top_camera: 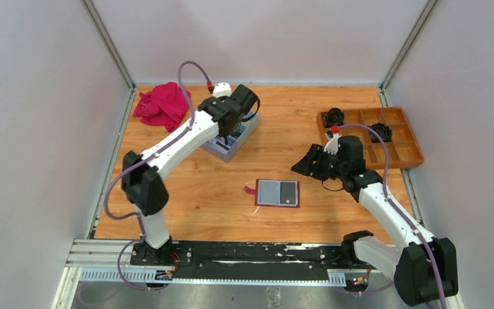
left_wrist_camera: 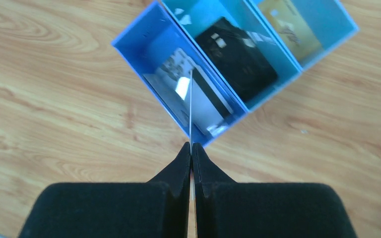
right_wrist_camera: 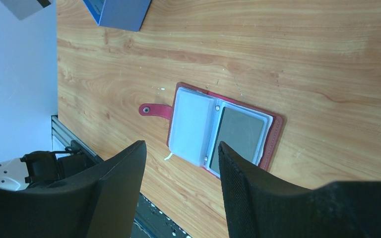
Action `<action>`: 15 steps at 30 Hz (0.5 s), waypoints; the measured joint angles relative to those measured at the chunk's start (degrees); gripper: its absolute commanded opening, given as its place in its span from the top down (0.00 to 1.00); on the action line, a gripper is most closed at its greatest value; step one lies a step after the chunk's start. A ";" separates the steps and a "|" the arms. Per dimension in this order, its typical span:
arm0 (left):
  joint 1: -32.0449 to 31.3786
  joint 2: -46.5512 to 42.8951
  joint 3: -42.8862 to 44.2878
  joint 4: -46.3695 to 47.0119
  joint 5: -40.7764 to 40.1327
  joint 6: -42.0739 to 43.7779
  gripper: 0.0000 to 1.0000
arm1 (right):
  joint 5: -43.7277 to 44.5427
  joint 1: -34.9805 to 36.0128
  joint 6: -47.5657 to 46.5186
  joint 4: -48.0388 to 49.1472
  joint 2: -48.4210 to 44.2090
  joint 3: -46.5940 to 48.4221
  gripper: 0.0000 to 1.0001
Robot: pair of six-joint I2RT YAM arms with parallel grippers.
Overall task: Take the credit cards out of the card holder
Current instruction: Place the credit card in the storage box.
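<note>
The holder (top_camera: 278, 192) lies open mid-table. Just past it the right gripper (right_wrist_camera: 181, 151) hovers empty, jaws partly open. Farther back, the left gripper (left_wrist_camera: 191, 148) pinches a card (left_wrist_camera: 191, 106) edge-on over the blue box (left_wrist_camera: 144, 47). Print on the stored cards (left_wrist_camera: 238, 59) is too blurred to read.

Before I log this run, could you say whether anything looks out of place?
Nothing stands out: the card holder lies open, and the left gripper holds a credit card edge-on over the blue box.
</note>
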 measured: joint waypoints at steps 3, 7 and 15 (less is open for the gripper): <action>0.00 7.04 6.40 -5.38 -4.55 -1.97 1.00 | -0.07 0.00 -0.26 -0.20 0.28 0.00 0.41; 0.00 12.35 9.01 -9.70 -7.76 -6.03 1.00 | -0.28 0.00 -0.26 -0.28 0.48 -0.02 0.41; 0.00 15.52 10.27 -12.83 -10.97 -11.23 1.00 | -0.90 0.00 -0.46 -0.31 0.50 -0.92 0.42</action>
